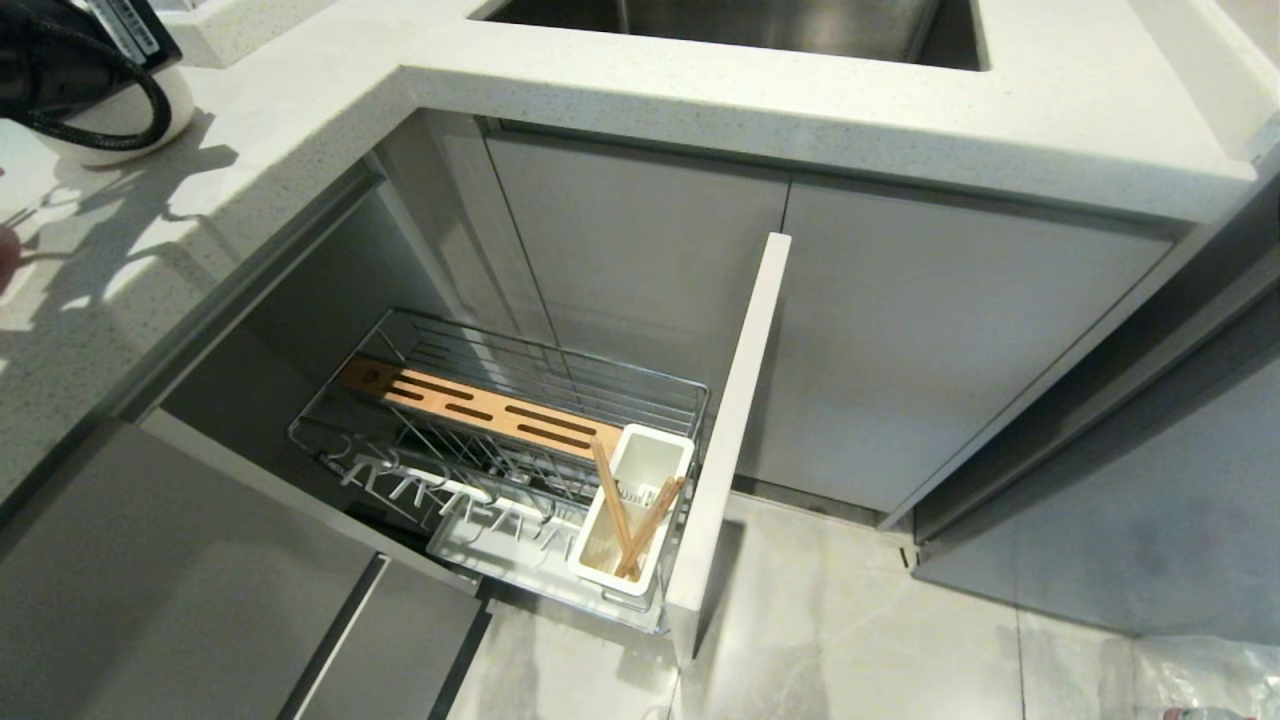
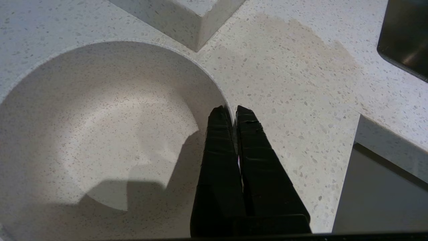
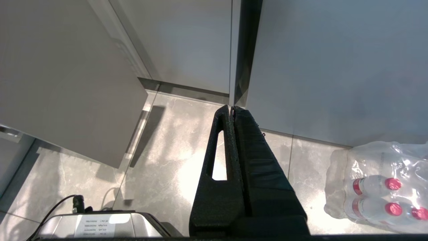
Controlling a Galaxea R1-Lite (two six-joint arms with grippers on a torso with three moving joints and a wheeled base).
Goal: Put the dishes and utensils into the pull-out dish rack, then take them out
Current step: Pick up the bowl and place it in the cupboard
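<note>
Head view shows the rack (image 1: 500,440) pulled out from under the tabletop (image 1: 150,260), its pale cabinet front (image 1: 730,430) standing edge-on at the rack's right end. A slotted bamboo strip (image 1: 480,405) runs along the wire basket, and the white cup (image 1: 632,520) sits at the end next to the cabinet front. Both chopsticks (image 1: 630,520) stand in the cup, leaning and crossing each other. The spoon cannot be made out in any view. Up on the tabletop, at the far left, the bowl (image 1: 120,125) rests partly hidden by the left arm and its cable. Left wrist view looks down into this bowl (image 2: 100,127): the left gripper (image 2: 232,112) has its fingers (image 2: 219,134) closed on the bowl's rim, one inside and one outside. Right wrist view shows the right gripper (image 3: 231,110) hanging over the floor (image 3: 167,150) near a pack of bottles (image 3: 381,187), fingers pressed together and holding nothing.
</note>
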